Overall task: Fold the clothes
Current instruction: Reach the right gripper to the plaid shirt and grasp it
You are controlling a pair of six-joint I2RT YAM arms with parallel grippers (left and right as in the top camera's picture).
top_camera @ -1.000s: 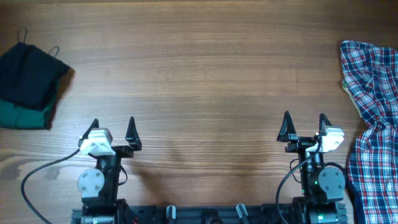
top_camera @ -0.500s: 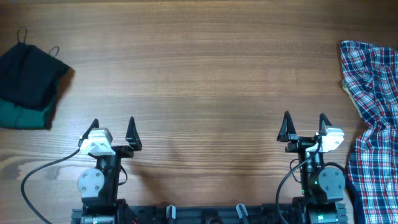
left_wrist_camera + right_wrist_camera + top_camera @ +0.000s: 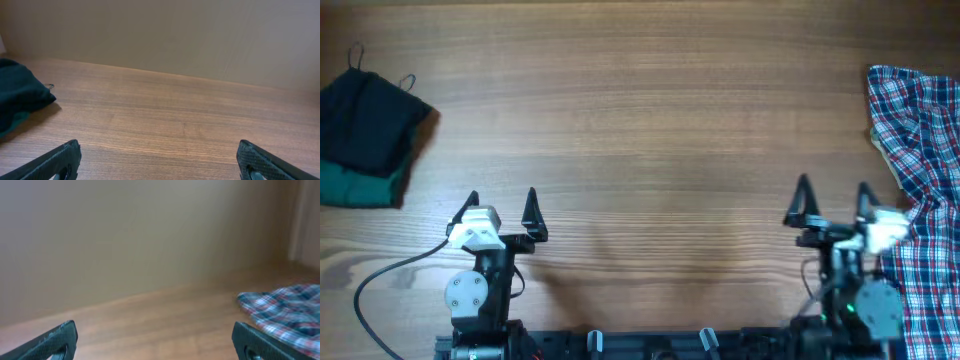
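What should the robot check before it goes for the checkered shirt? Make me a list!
1. Right gripper open and empty: ok.
2. Left gripper open and empty: ok.
3. Plaid shirt in sight, at the right edge of the table: ok.
4. Shirt lying flat: not ok, it is rumpled.
5. Whole shirt visible: not ok, the overhead picture cuts it off.
6. Dark garment far left, out of the way: ok.

A wooden table (image 3: 650,120) of warm brown, grain running edge to edge, fills the overhead view — behind its far edge rises a plain beige wall (image 3: 175,30), evenly and softly lit.
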